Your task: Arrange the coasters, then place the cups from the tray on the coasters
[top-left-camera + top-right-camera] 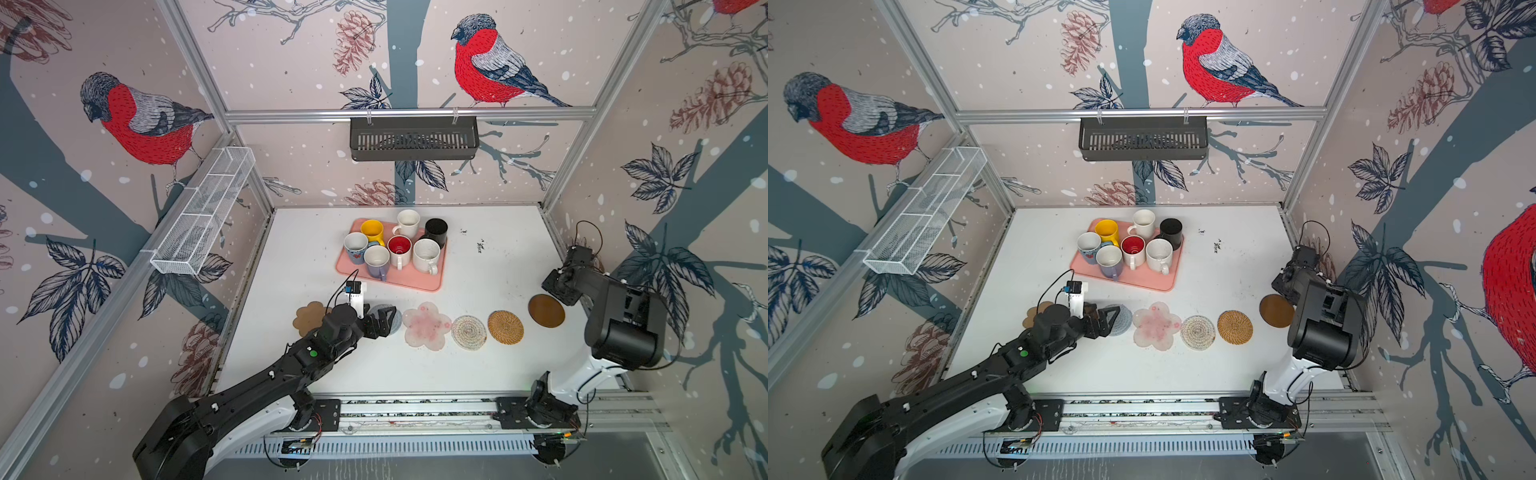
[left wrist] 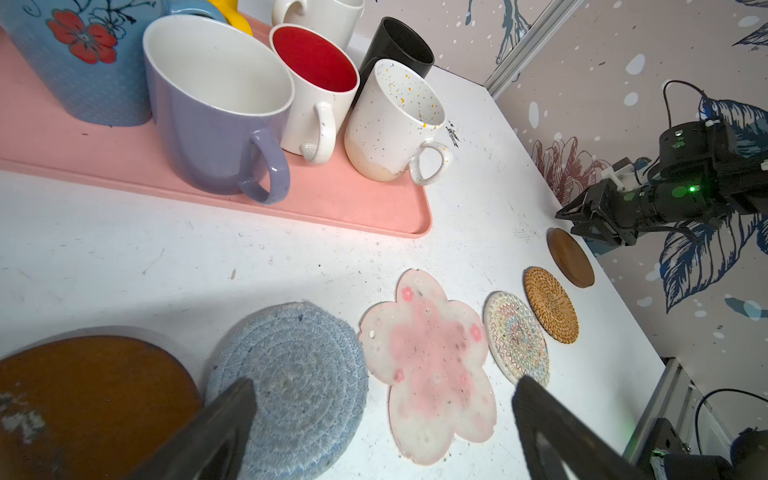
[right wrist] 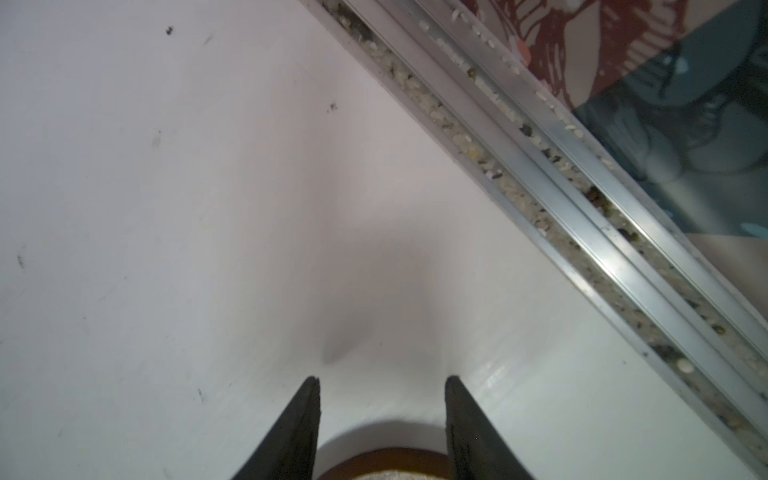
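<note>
Seven mugs crowd the pink tray (image 1: 415,279) at the far middle of the white table (image 1: 478,365). The yellow mug (image 1: 372,230), plain white mug (image 1: 407,219) and black mug (image 1: 436,230) stand farthest. Nearer are the blue floral mug (image 1: 355,245), lavender mug (image 1: 377,259), red-lined mug (image 1: 400,247) and speckled mug (image 1: 426,253), packed close together.

Nearer still, a row of coasters runs left to right:
- the tan scalloped coaster (image 1: 306,318), partly hidden by the left arm
- the grey-blue crochet coaster (image 2: 291,374)
- the pink-white flower coaster (image 1: 426,326)
- the cream rope coaster (image 1: 468,331)
- the rattan coaster (image 1: 505,327)
- the brown disc (image 1: 546,311)

The left gripper (image 1: 387,322) hovers over the crochet coaster, spread wide and empty. The right gripper (image 3: 382,379) sits low over the brown disc's far edge, its fingers apart with nothing between the tips. It is close to the aluminium rail (image 3: 582,199) along the table's right edge.

Bare table lies between the tray and the row, right of the tray, and on the near side of the row. A black slotted basket (image 1: 413,139) hangs on the far wall.
</note>
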Robot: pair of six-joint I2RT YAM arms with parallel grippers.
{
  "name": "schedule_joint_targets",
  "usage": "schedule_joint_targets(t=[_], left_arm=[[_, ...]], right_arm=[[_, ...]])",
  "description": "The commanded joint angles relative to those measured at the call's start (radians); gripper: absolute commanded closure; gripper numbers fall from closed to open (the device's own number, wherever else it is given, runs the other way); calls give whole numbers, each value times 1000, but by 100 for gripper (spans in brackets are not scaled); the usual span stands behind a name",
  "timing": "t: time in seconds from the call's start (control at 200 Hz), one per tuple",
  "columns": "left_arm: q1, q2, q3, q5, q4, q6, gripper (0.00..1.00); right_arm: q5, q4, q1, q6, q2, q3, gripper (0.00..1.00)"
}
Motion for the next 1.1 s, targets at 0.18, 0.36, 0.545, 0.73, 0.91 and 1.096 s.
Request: schedule_joint_targets(t=[0.18,0.36,0.545,0.73,0.91,1.096], left_arm=[[0,-5,4,-1,36,8,3],[1,-18,3,-3,31,8,3],[0,-27,1,-6,29,8,3],[0,-32,0,-6,27,8,3],[0,-38,1,-5,25,9,3],[0,-50,-2,-11,20,9,3]], right_arm=[[-5,24,11,-9,10,-19,55],[-13,32,16,0,-2,-49,56],[-9,36,25,8,-26,-89,57],[2,29,25,20,-62,-121,58],[16,-3,25,27,-88,-134,59],[10,-8,33,40,-121,-161,59]])
